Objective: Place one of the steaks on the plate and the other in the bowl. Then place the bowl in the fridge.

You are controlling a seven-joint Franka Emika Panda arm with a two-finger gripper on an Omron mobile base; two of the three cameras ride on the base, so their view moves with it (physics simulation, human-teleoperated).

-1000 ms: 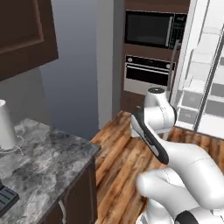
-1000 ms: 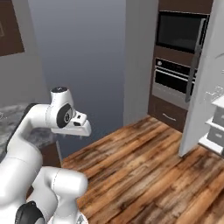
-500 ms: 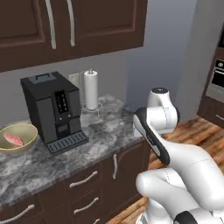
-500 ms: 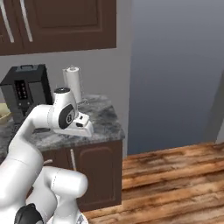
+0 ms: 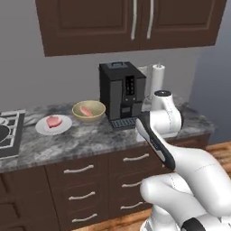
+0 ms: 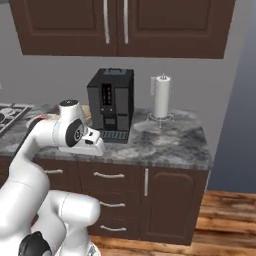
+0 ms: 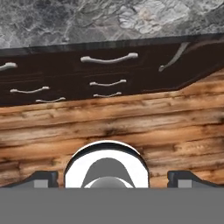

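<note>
Cabinets (image 5: 131,22): dark brown wall units above the counter, pale bar handles on the doors.
Counter (image 5: 90,140): grey marbled stone on dark drawer fronts (image 7: 105,83) with light curved handles. From my hand I look down on its edge, the drawers and the wood plank floor (image 7: 131,122).
My arm: white, folded in front of the counter, elbow at about counter height.
Coffee machine (image 5: 122,94): black, upright against the wall, right of the bowl.
Paper towel roll (image 6: 161,96): white, standing on its holder right of the coffee machine.
Stove (image 5: 9,135): black hob at the counter's left end, just left of the plate.
Plate (image 5: 53,124): white, flat on the counter between stove and bowl, one steak (image 5: 54,121) lying on it.
Bowl (image 5: 89,111): yellowish-tan, on the counter just left of the coffee machine, near the plate but apart from it. The second steak (image 5: 85,111) sits inside.
My gripper (image 7: 112,177): jaws wide apart, nothing between them, both dark tips low at the edges of my hand view, aimed at the floor.
</note>
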